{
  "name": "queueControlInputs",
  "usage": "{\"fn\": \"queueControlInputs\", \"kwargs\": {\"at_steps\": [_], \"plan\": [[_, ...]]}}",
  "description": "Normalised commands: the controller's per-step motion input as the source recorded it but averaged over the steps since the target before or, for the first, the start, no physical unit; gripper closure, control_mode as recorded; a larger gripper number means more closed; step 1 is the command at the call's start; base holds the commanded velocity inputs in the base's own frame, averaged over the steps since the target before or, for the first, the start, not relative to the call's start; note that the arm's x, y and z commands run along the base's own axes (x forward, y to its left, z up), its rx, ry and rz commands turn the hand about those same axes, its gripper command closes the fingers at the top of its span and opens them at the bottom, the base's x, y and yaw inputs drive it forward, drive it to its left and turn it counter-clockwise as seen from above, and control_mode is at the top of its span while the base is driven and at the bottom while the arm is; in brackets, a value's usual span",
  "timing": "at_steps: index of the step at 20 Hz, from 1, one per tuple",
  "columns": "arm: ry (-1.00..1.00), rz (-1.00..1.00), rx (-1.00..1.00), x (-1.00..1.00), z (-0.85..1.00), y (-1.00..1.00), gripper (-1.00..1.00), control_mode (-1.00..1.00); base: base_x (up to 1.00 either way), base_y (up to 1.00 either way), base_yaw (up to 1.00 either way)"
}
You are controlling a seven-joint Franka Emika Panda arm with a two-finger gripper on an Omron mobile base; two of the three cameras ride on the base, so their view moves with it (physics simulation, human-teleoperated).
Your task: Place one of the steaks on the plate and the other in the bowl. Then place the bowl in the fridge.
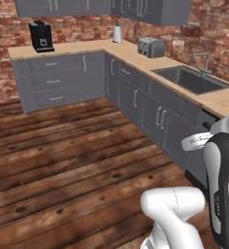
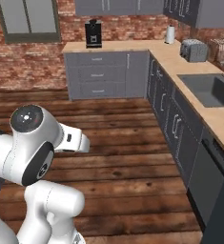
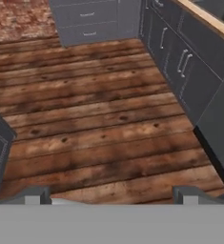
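Evenly and softly lit, rendered, with no glare. Faint dark patches on the wooden floor [image 3: 99, 119]. Slightly soft and pixelated throughout, no edge distortion.

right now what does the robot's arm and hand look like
The arm is glossy white with rounded, bulbous segments and dark grey-black bands at the joints; one joint cap is a dark disc with a small white dot. The hand ends in two small grey, blocky fingertips. No cables show.
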Motion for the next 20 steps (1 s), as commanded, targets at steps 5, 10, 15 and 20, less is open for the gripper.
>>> {"fn": "queueControlInputs", "kwargs": {"at_steps": [5, 10, 15, 20], "plan": [[0.0, 0.0, 0.0, 0.0, 0.0, 0.0, -1.0, 1.0, 0.0, 0.0, 0.33], [0.0, 0.0, 0.0, 0.0, 0.0, 0.0, -1.0, 1.0, 0.04, 0.0, 0.3], [0.0, 0.0, 0.0, 0.0, 0.0, 0.0, -1.0, 1.0, 0.16, 0.0, 0.26], [0.0, 0.0, 0.0, 0.0, 0.0, 0.0, -1.0, 1.0, 0.3, -0.01, 0.25]]}}
